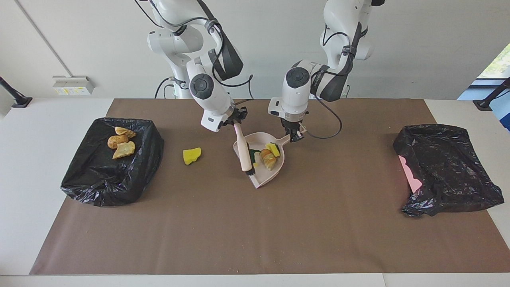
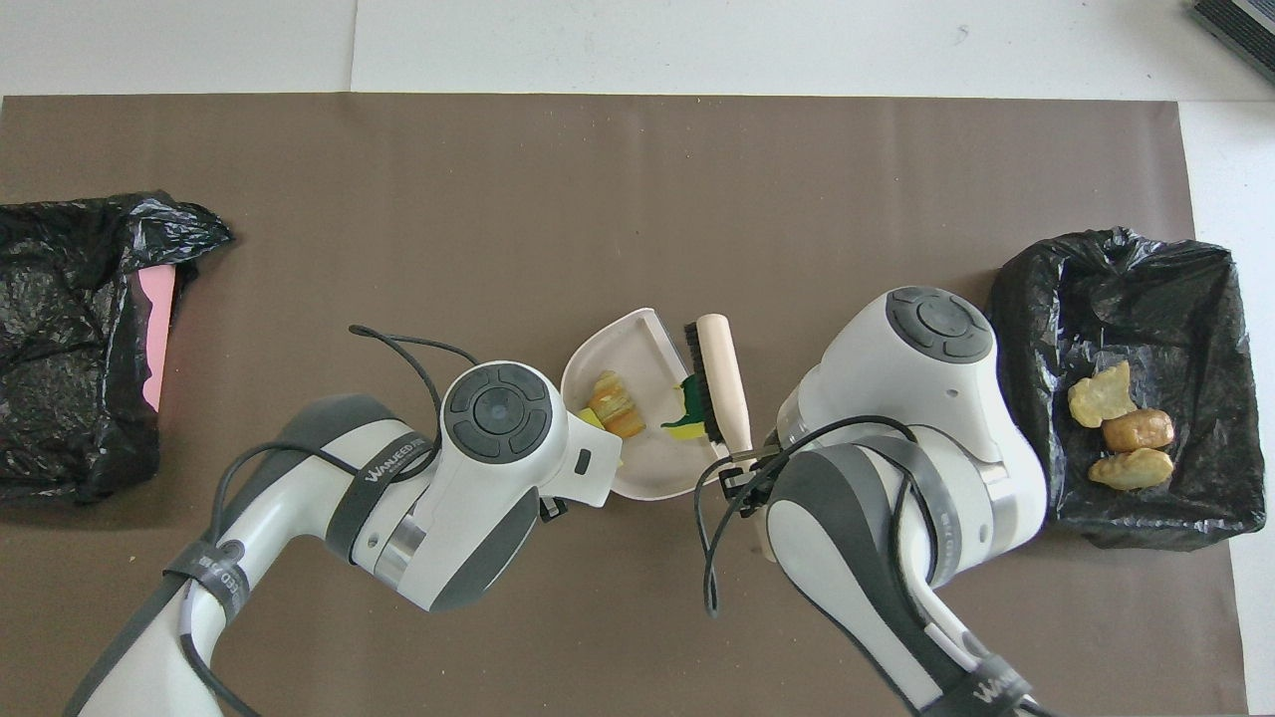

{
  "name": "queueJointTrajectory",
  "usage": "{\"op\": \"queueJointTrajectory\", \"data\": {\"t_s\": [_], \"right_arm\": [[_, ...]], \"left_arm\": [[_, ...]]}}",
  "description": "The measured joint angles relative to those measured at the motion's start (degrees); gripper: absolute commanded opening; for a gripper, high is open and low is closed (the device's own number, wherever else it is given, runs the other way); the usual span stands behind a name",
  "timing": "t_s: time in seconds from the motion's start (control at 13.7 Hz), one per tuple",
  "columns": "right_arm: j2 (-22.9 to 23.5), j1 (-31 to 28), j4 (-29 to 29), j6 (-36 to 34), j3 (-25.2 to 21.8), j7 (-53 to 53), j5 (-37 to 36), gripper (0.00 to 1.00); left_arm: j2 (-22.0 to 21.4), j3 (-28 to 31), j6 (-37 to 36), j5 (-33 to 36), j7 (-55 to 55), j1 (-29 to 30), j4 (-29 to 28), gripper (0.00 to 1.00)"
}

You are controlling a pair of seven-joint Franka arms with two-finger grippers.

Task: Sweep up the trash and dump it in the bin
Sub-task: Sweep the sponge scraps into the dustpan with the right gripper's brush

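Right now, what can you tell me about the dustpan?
The dustpan is pale pink, plastic-looking, a shallow scoop with a raised rim and a short handle. It sits tilted on the brown mat mid-table, handle raised. The left gripper is shut on its handle. Inside lie a striped pastry piece and yellow sponge pieces, one green-backed. The brush, held by the right gripper, rests its bristles at the open edge.

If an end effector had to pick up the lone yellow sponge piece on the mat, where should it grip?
Probably from straight above, closing across the yellow sponge piece at its narrower span. It lies flat and alone on the brown mat, between the bin with bread chunks and the dustpan, so its sides look unobstructed.
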Motion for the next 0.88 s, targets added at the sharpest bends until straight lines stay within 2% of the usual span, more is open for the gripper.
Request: {"op": "queueJointTrajectory", "data": {"t_s": [0.29,0.58,0.88], "right_arm": [[-3.8,-1.2,-2.9,-2.3,-0.1,7.5,-11.4,0.0],[-4.3,-2.4,-4.8,-2.2,0.0,7.6,-18.5,0.0],[-6.1,-8.6,-8.8,-2.1,-0.2,3.4,-24.3,0.0]], "left_arm": [[0.0,0.0,0.1,0.0,0.0,0.0,0.0,0.0],[0.0,0.0,0.1,0.0,0.0,0.0,-0.1,0.0],[-0.1,0.0,0.5,0.0,0.2,0.0,-0.2,0.0]]}}
